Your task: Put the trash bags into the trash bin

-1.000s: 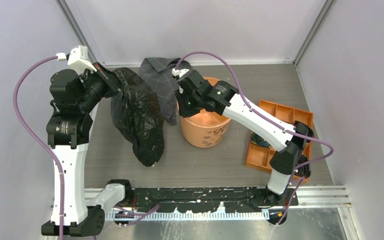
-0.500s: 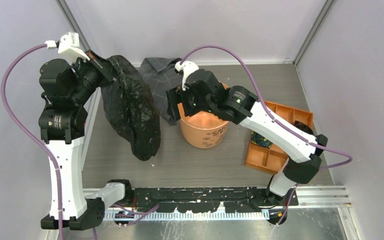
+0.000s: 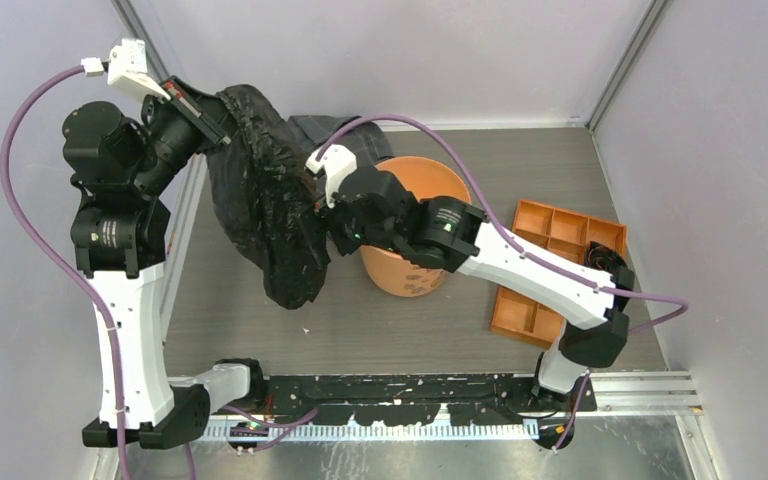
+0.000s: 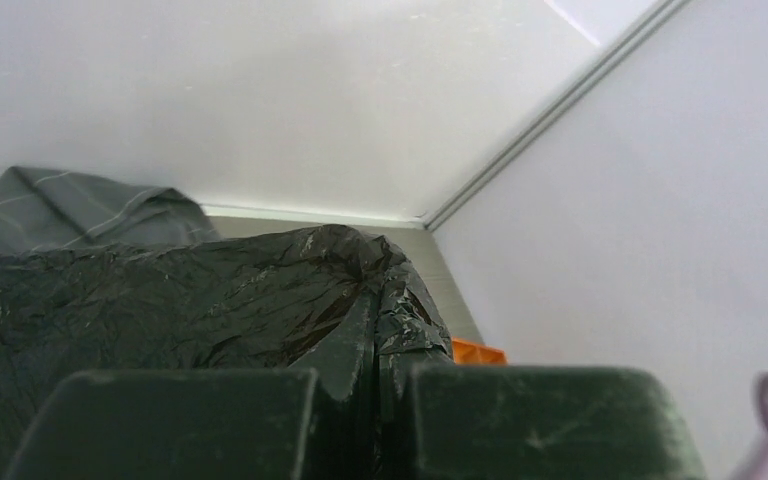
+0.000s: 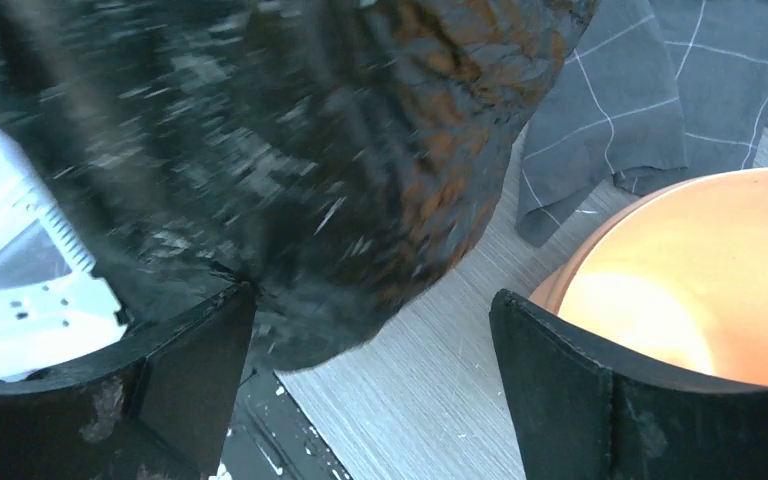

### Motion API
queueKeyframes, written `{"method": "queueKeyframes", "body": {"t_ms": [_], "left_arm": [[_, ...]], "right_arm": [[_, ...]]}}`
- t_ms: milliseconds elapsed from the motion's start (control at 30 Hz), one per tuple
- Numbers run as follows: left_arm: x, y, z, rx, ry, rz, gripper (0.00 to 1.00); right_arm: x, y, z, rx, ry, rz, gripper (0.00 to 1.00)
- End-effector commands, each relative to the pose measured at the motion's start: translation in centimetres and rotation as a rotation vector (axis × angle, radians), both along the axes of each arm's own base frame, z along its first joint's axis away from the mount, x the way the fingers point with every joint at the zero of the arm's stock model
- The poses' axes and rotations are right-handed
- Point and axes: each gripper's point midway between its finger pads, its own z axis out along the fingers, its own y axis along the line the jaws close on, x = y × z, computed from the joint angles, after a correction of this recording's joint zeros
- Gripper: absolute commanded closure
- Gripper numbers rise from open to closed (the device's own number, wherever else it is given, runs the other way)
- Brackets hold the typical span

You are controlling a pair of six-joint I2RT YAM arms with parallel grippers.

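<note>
1. My left gripper is raised at 10 o'clock over the table. It is clamped tight on the top of the trash bag. In my left wrist view the black film is pinched in the narrow gap between my two fingers.
2. The bag hangs free from that grip, left of the bin and not in it. Its lower end is blurred in my right wrist view.
3. The grey cloth at 12 o'clock is mostly hidden by the bag and my right arm in the top view. The right wrist view shows its white check lines.
4. My right gripper sits just right of the bag, with its jaws spread wide and nothing between them. From above, its dark fingers are hard to tell from the film.
5. The right wrist view looks into the bin; the part it shows is bare.
6. The orange tray lies at 3 o'clock. The left wrist view catches one orange sliver, which I cannot identify.
</note>
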Motion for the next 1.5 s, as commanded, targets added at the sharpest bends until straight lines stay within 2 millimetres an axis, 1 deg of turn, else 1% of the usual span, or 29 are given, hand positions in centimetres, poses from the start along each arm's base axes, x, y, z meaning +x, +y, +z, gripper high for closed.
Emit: {"method": "queueKeyframes", "body": {"t_ms": [0, 33, 67, 100, 133, 167, 200, 233, 300, 333, 367, 567, 667, 833, 933, 1000, 1100, 1300, 1367, 1433, 1467], "left_arm": [[-2.6, -1.8, 4.8, -0.038, -0.148, -0.118, 0.99], [-2.6, -2.0, 4.9, -0.043, -0.150, -0.132, 1.00], [-2.8, -2.2, 5.1, -0.046, -0.156, -0.151, 0.99], [-2.8, -2.4, 5.4, -0.052, -0.164, -0.164, 1.00], [-3.0, -2.9, 5.6, -0.064, -0.168, -0.195, 0.99], [-3.1, -3.1, 5.9, -0.069, -0.180, -0.209, 0.99], [-3.3, -3.4, 6.1, -0.076, -0.181, -0.233, 1.00], [-3.4, -3.6, 6.3, -0.078, -0.185, -0.247, 0.99], [-3.5, -3.8, 6.6, -0.076, -0.190, -0.265, 0.99], [-3.7, -4.0, 6.7, -0.072, -0.193, -0.279, 1.00], [-3.8, -4.2, 6.7, -0.070, -0.194, -0.297, 1.00], [-4.3, -5.3, 6.9, -0.070, -0.201, -0.380, 1.00], [-4.7, -5.8, 7.3, -0.072, -0.209, -0.413, 0.99], [-5.4, -7.1, 7.9, -0.094, -0.209, -0.474, 0.99], [-6.2, -8.7, 8.2, -0.103, -0.216, -0.528, 0.99], [-6.4, -9.7, 8.2, -0.108, -0.213, -0.551, 0.99], [-5.8, -11.1, 7.6, -0.096, -0.189, -0.560, 0.99], [-4.4, -14.3, 6.1, -0.080, -0.153, -0.604, 0.99], [-4.0, -14.9, 5.4, -0.060, -0.135, -0.592, 0.99], [-3.4, -14.9, 4.7, -0.046, -0.111, -0.555, 1.00], [-2.9, -14.8, 4.0, -0.039, -0.085, -0.527, 1.00]], "right_arm": [[1.8, 0.7, 3.8, 0.145, -0.050, -0.090, 0.13], [1.9, 0.7, 4.3, 0.172, -0.052, -0.104, 0.20], [2.1, 0.6, 4.5, 0.190, -0.055, -0.117, 0.31], [2.2, 0.4, 5.2, 0.214, -0.062, -0.125, 0.36], [2.3, 0.2, 5.5, 0.230, -0.068, -0.138, 0.50], [2.4, -0.1, 6.0, 0.246, -0.074, -0.154, 0.56], [2.5, -0.6, 6.4, 0.259, -0.078, -0.175, 0.68], [2.6, -1.1, 6.9, 0.268, -0.085, -0.193, 0.76], [2.7, -2.6, 7.8, 0.288, -0.102, -0.230, 0.87], [2.9, -3.5, 8.3, 0.294, -0.113, -0.261, 0.91], [3.1, -4.9, 9.1, 0.303, -0.129, -0.303, 0.93], [3.0, -10.3, 12.2, 0.320, -0.209, -0.401, 0.96], [2.8, -12.8, 13.4, 0.322, -0.243, -0.443, 0.98], [2.4, -16.4, 14.2, 0.299, -0.277, -0.501, 0.99], [2.1, -18.6, 14.9, 0.308, -0.293, -0.535, 0.99], [1.8, -19.8, 15.5, 0.325, -0.303, -0.552, 0.99], [1.6, -20.8, 15.9, 0.326, -0.309, -0.562, 0.99], [1.7, -22.6, 15.5, 0.289, -0.325, -0.617, 0.99], [1.6, -22.9, 15.4, 0.291, -0.325, -0.618, 0.97], [1.6, -22.7, 14.8, 0.275, -0.324, -0.613, 0.95], [1.8, -22.8, 14.5, 0.260, -0.328, -0.620, 0.95]]}}
